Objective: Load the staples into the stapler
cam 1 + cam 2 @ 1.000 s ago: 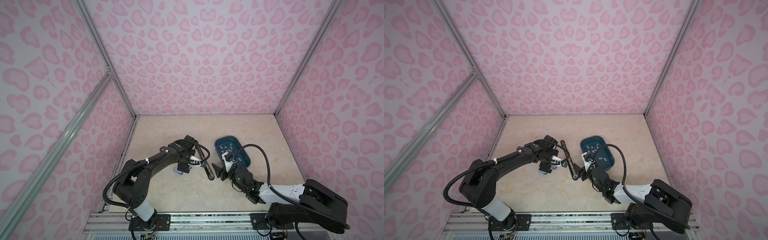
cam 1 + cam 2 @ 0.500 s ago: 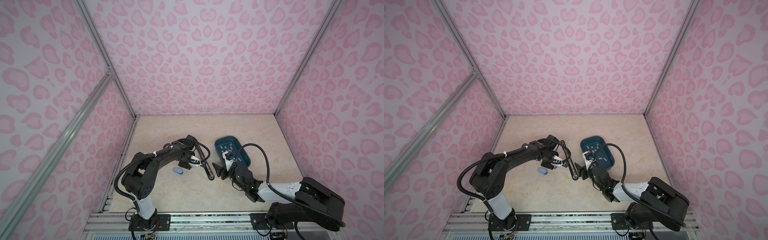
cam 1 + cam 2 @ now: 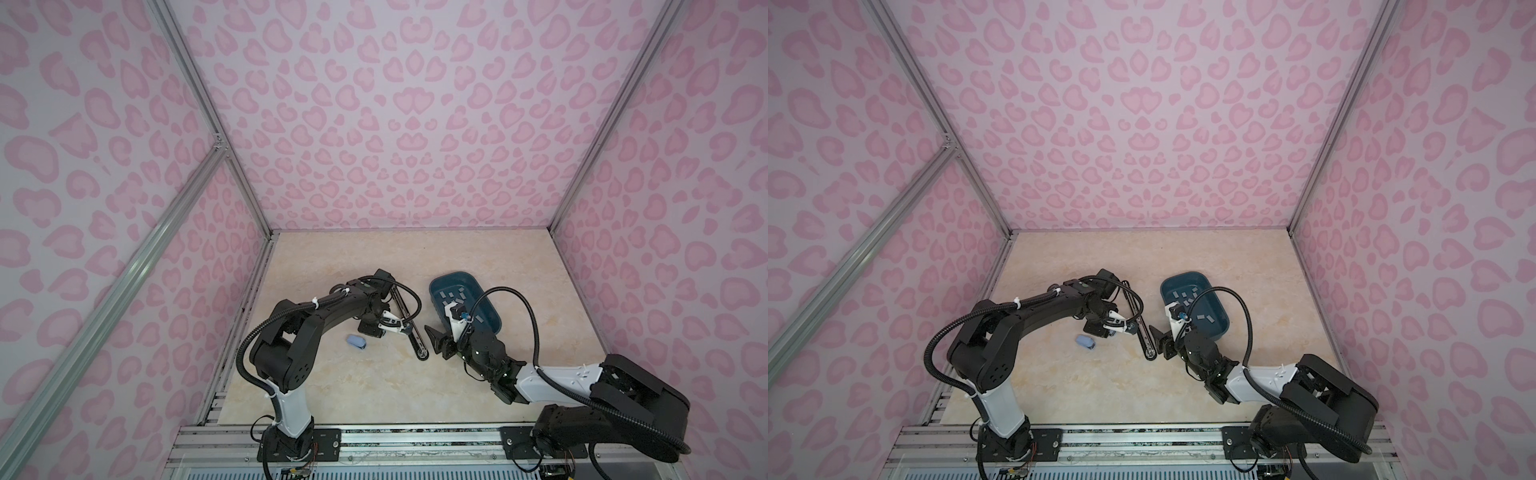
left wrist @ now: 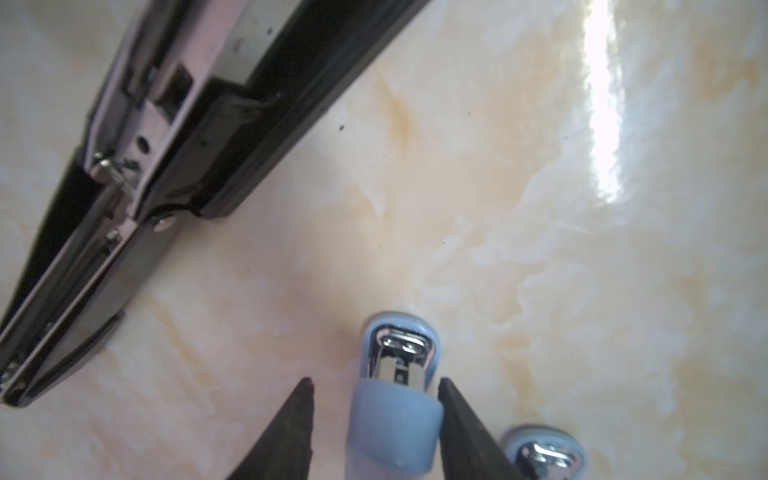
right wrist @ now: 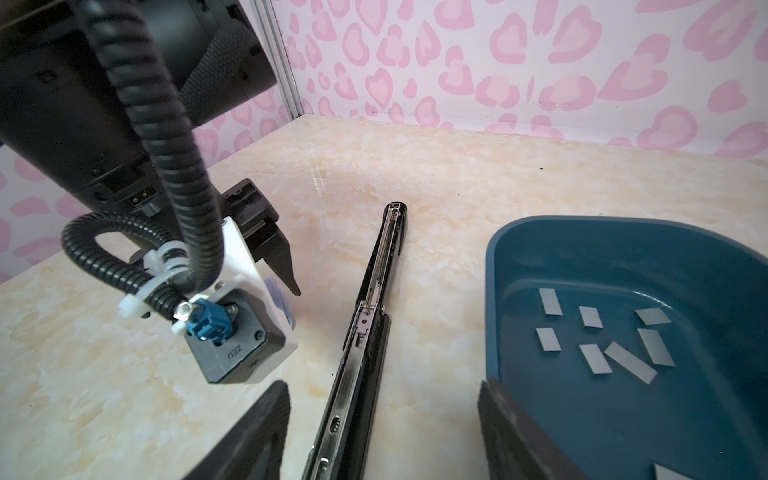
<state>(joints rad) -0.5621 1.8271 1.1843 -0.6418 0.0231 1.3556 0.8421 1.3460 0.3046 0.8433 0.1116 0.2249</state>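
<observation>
black stapler [image 5: 368,332], grey staples [image 5: 630,368], teal bin [image 5: 495,266], beige marbled table [image 5: 457,187], pink blotched walls [image 3: 374,124]

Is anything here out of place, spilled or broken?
Nothing spilled or broken. The staples lie loose at mixed angles, all inside the bin. The black stapler lies folded open flat on the table, which suits loading. One small blue stapler lies apart, left of it.

second small blue stapler [image 4: 544,455]: cut by edge | black stapler [image 5: 361,374]: end cut off
</observation>
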